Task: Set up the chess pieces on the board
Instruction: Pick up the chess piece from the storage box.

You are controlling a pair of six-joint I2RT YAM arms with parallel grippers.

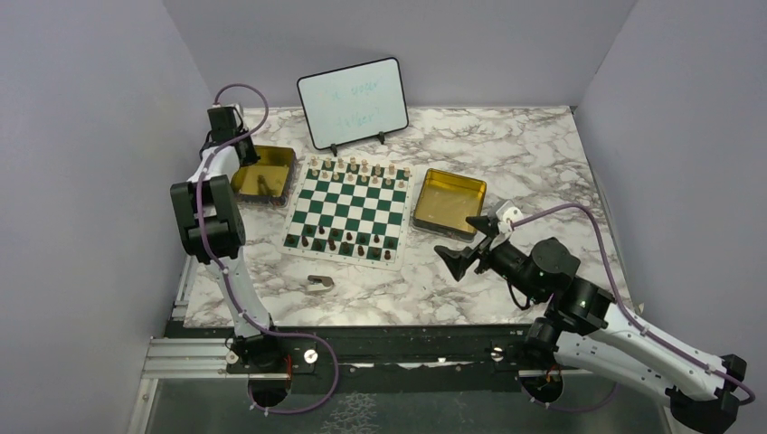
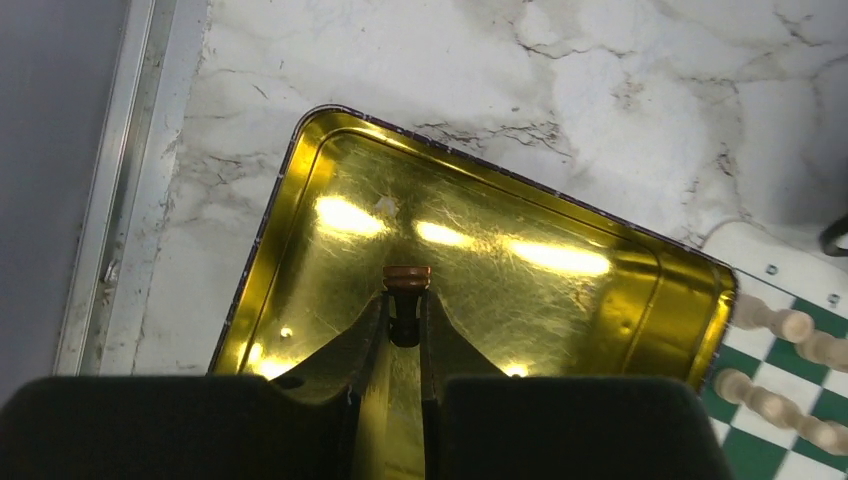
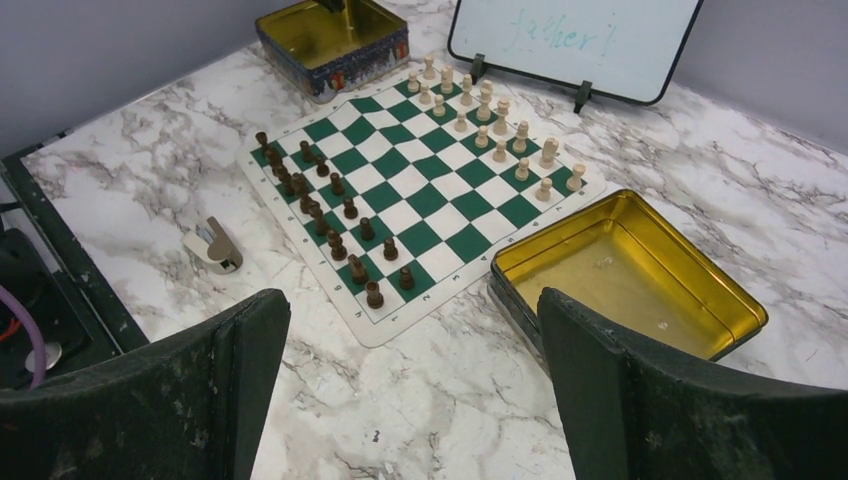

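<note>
My left fingers (image 2: pixel 365 345) pinch a dark chess piece (image 2: pixel 407 300) inside the left tin (image 2: pixel 300 190), apparently lengthwise along them; the board (image 1: pixel 348 210) lies just to its right, nearer this arm. My right fingers (image 3: pixel 225 360) gape wide, empty.

2 gold tins: 1 tin (image 2: pixel 300 160) under the left gripper (image 2: pixel 405 312), 1 tin (image 3: pixel 620 270) just ahead of the right gripper (image 3: pixel 410 300). 1 chessboard (image 3: pixel 410 180) lies ahead-left of the right gripper. On it stand 16 light pieces (image 3: pixel 483 135) and, bunched too tightly to separate surely, about 15 dark pieces (image 3: pixel 350 207). 1 more dark piece (image 2: pixel 407 276) sits between the left gripper's fingers. 1 whiteboard (image 3: pixel 590 40) stands far ahead of the right gripper and 1 grey-brown scrap (image 3: pixel 213 247) lies to its left.
</note>
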